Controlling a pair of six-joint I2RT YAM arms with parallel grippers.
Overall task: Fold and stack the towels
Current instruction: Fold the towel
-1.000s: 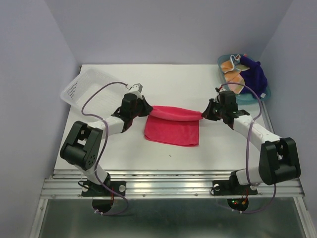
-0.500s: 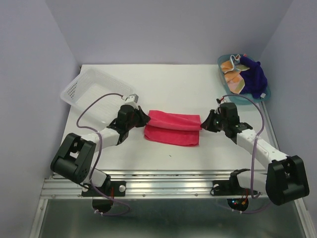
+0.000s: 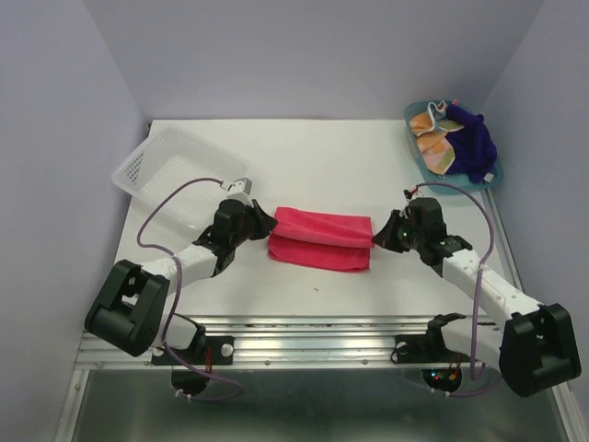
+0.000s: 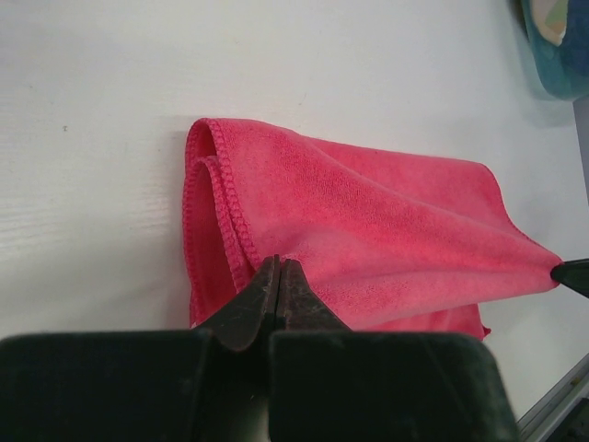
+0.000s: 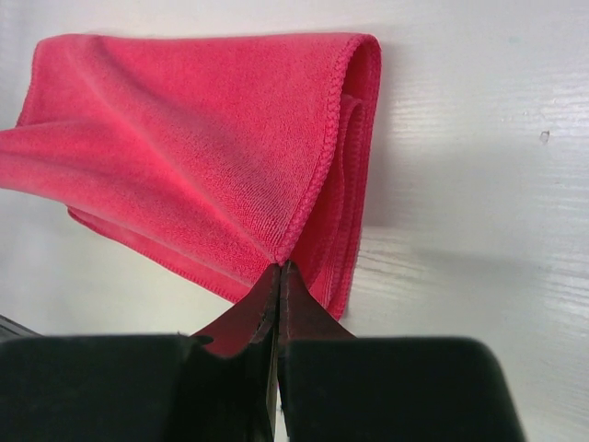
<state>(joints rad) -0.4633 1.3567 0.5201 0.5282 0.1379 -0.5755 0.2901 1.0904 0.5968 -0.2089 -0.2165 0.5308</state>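
L gripper (image 3: pixel 271 222) & R gripper (image 3: pixel 375 234) pinched tight on top-layer corners of pink towel (image 3: pixel 317 241), either end. Risk: uneven pull or late release drags fold askew.

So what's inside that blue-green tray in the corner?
Inside the teal tray sit two crumpled towels: an orange towel and a dark purple-blue towel, bunched together. They cover the tray's floor, so anything underneath them cannot be seen.

Pink-red towel (image 3: pixel 319 238), purple-blue towel (image 3: pixel 474 147), orange patterned towel (image 3: pixel 440 153), teal tray (image 3: pixel 457 185), white basket (image 3: pixel 161 166)
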